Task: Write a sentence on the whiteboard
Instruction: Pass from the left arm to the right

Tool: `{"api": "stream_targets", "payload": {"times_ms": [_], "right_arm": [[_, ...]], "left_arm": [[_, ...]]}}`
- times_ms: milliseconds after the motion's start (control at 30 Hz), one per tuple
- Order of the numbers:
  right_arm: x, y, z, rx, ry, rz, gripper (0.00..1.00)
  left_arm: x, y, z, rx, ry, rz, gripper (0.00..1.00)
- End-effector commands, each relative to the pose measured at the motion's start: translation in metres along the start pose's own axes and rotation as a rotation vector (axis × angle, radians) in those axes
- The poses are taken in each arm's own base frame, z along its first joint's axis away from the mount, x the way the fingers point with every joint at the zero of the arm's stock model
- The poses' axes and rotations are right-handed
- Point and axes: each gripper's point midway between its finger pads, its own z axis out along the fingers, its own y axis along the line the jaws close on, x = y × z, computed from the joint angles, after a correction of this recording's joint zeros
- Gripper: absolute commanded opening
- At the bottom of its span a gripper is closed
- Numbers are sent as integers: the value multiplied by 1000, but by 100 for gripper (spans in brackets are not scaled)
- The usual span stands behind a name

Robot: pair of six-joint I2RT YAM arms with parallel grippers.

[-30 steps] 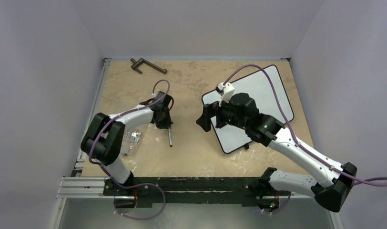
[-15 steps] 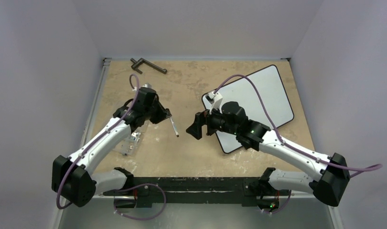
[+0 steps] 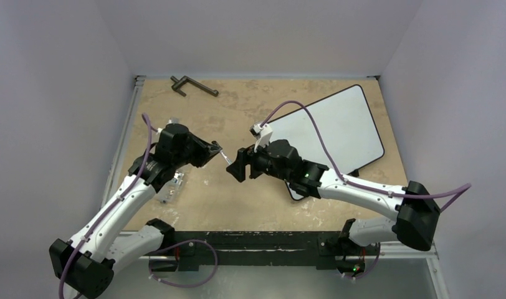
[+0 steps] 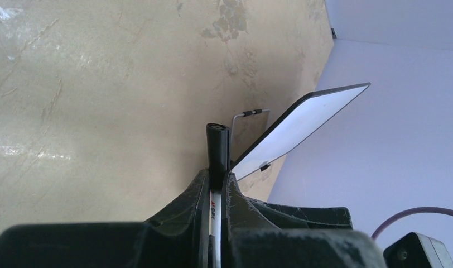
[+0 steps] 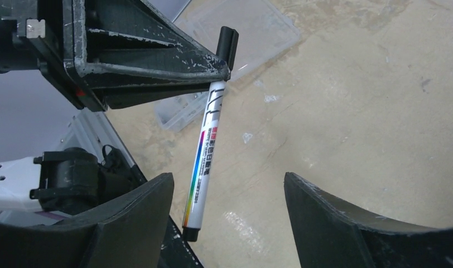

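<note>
The whiteboard (image 3: 347,121) stands tilted at the back right with its surface blank; no sentence shows on it. It also shows in the left wrist view (image 4: 302,120). My left gripper (image 3: 217,151) is shut on a white marker (image 3: 225,157) with black ends, held above the table's middle. In the left wrist view the marker (image 4: 217,148) sticks out between the gripper (image 4: 217,180) jaws. My right gripper (image 3: 237,168) is open, facing the marker. In the right wrist view the marker (image 5: 206,139) hangs just inside the left finger of the gripper (image 5: 229,215), not touching.
A dark metal tool (image 3: 193,85) lies at the back left. A clear plastic piece (image 3: 171,184) lies on the table's left side under my left arm, and it also shows in the right wrist view (image 5: 241,33). Walls close in three sides.
My left gripper has lifted the marker off the table. My right arm has swung left off the whiteboard until its open jaws face the marker.
</note>
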Motion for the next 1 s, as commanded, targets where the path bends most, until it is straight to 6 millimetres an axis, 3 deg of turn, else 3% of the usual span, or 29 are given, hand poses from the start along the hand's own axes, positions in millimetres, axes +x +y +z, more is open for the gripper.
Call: {"api": "stream_targets", "payload": {"times_ms": [0, 233, 333, 400, 567, 667, 800, 867, 967], "right_arm": [[-47, 23, 8, -23, -149, 0, 68], [-50, 31, 22, -22, -146, -6, 40], [-46, 34, 27, -25, -125, -11, 14], [-44, 33, 27, -17, -112, -16, 2], [-41, 33, 23, -17, -92, -25, 0], [-42, 34, 17, -21, -90, -35, 0], [-45, 38, 5, -34, -71, -68, 0], [-47, 40, -2, -40, -55, -99, 0], [-48, 50, -17, -97, -25, -151, 0]], "left_arm": [[-3, -10, -11, 78, -19, -104, 0], [-5, -6, -25, 129, -49, -150, 0], [-5, -7, -28, 143, -52, -147, 0], [-5, -7, -30, 142, -52, -142, 0], [-8, -3, -32, 142, -78, -136, 0], [-7, -4, -36, 153, -75, -99, 20], [-11, 0, -44, 159, -100, -17, 58], [-15, 1, -52, 164, -118, 58, 66], [-16, -8, -63, 209, -100, 203, 66]]}}
